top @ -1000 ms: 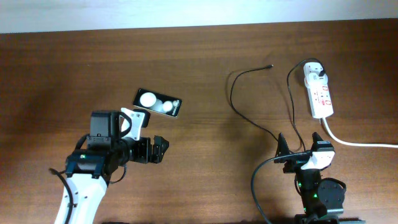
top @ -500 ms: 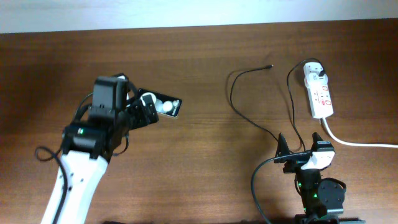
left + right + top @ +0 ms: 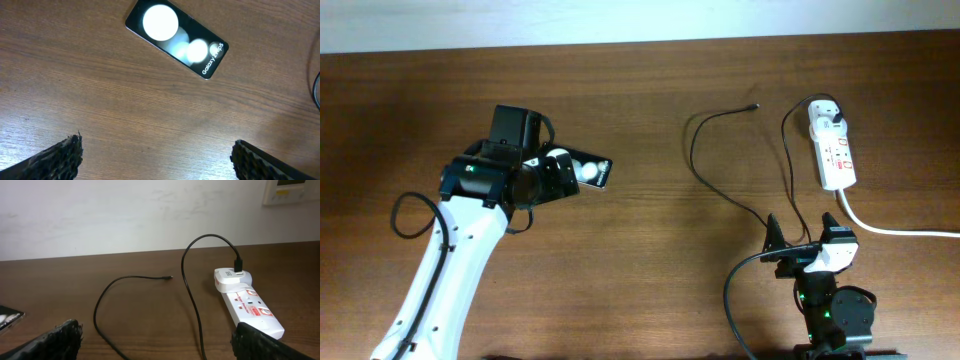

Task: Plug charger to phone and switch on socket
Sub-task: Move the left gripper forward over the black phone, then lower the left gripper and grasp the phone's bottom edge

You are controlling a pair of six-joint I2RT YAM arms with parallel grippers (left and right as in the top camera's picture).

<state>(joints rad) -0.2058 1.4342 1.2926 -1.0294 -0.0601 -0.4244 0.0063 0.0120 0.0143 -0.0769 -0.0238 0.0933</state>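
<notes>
The black phone [image 3: 588,170] lies flat on the wooden table, its glossy face showing two round white reflections; it also shows in the left wrist view [image 3: 176,39]. My left gripper [image 3: 556,179] is open and empty, hovering at the phone's left end. The charger cable [image 3: 712,180] loops across the table, its free tip [image 3: 754,106] lying loose; its white adapter [image 3: 827,120] sits in the socket strip [image 3: 837,156]. The right wrist view shows the cable [image 3: 187,287], adapter [image 3: 231,278] and strip [image 3: 252,309]. My right gripper [image 3: 803,229] is open and empty, near the table's front edge.
A thick white cord [image 3: 890,229] runs from the strip's near end off to the right. A pale wall [image 3: 150,215] stands behind the table's far edge.
My left arm has swung up and forward from the front left, bringing its open gripper over to the phone's left end. The right arm, cable and strip have not moved.
</notes>
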